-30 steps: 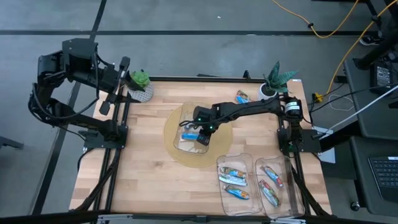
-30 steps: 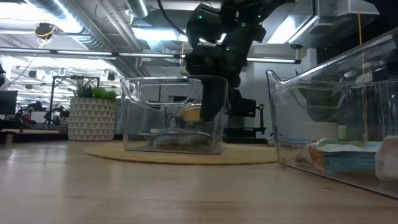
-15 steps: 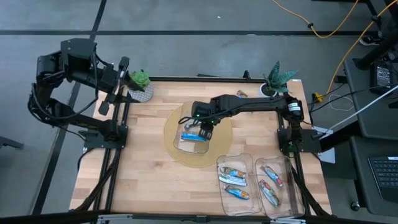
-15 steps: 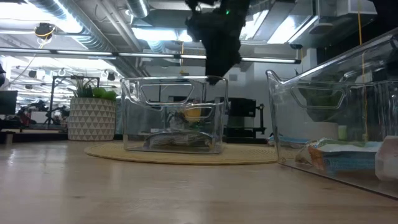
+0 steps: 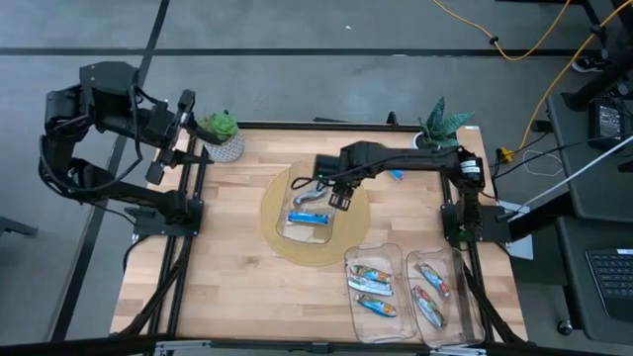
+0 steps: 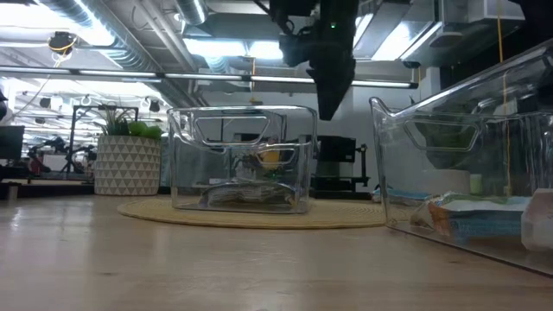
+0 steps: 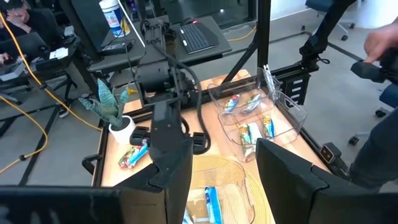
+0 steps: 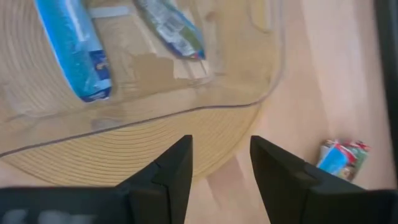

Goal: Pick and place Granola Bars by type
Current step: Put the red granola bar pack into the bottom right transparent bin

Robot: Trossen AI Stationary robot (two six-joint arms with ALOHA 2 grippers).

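Right gripper (image 5: 339, 201): raised out of clear plastic bin (image 5: 289, 231), now empty-fingered beside its far-right rim.

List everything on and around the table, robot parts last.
table: one, light wood.
round mat: one, tan woven, table centre.
centre bin: one, clear, on the mat.
blue bar: one, inside the centre bin.
silvery bar: one, inside the centre bin.
side bins: two, clear, table's right front.
binned bars: at least five, multicoloured, in the side bins.
loose bar: one, multicoloured, on bare wood.
plants: two, green, back corners.
left gripper: open, above the table's back-left corner.
right gripper: open, empty, over the centre bin's edge.
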